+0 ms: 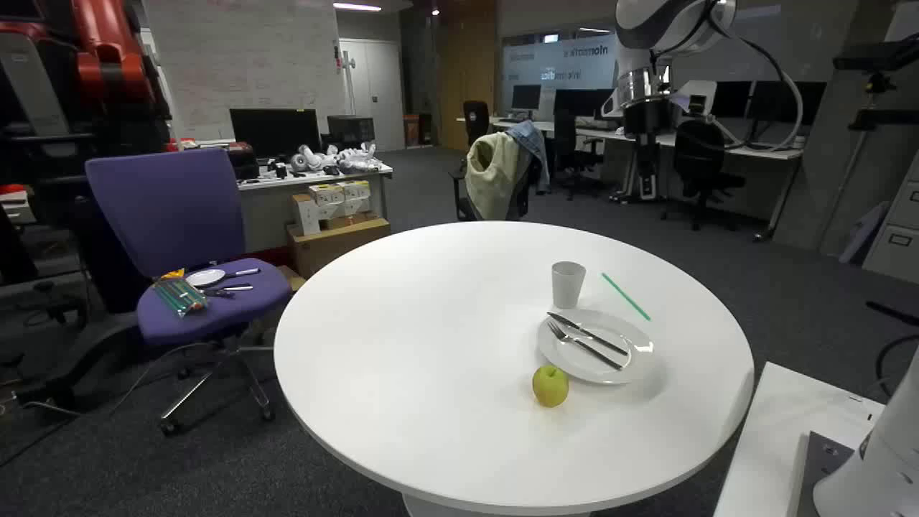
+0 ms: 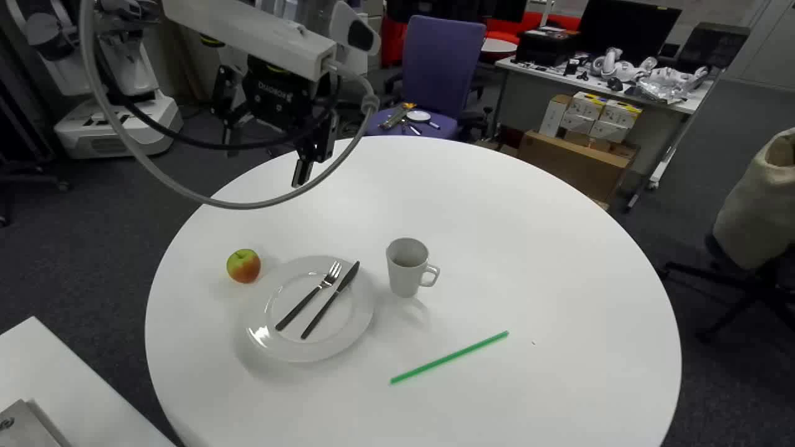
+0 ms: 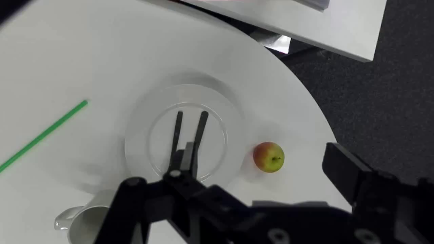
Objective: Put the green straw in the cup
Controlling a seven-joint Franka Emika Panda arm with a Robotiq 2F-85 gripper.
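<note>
The green straw lies flat on the round white table, apart from the cup. It shows in both exterior views [image 1: 626, 296] [image 2: 448, 358] and at the left of the wrist view [image 3: 43, 135], where its far end is cut off. The white cup [image 1: 567, 286] stands upright beside the plate. Its handle shows in an exterior view [image 2: 405, 272]; in the wrist view the cup [image 3: 87, 224] is partly hidden by a finger. My gripper [image 2: 267, 160] is open and empty, high above the table. In the wrist view its fingers [image 3: 262, 149] are wide apart.
A white plate [image 2: 366, 316] holds a fork [image 2: 308, 295] and a knife [image 2: 330, 300]. A red-green apple [image 3: 269, 157] sits beside the plate and appears between my fingers in the wrist view, well below them. A purple chair [image 1: 215, 301] and a side table [image 1: 782, 424] stand near the round table [image 1: 402, 345].
</note>
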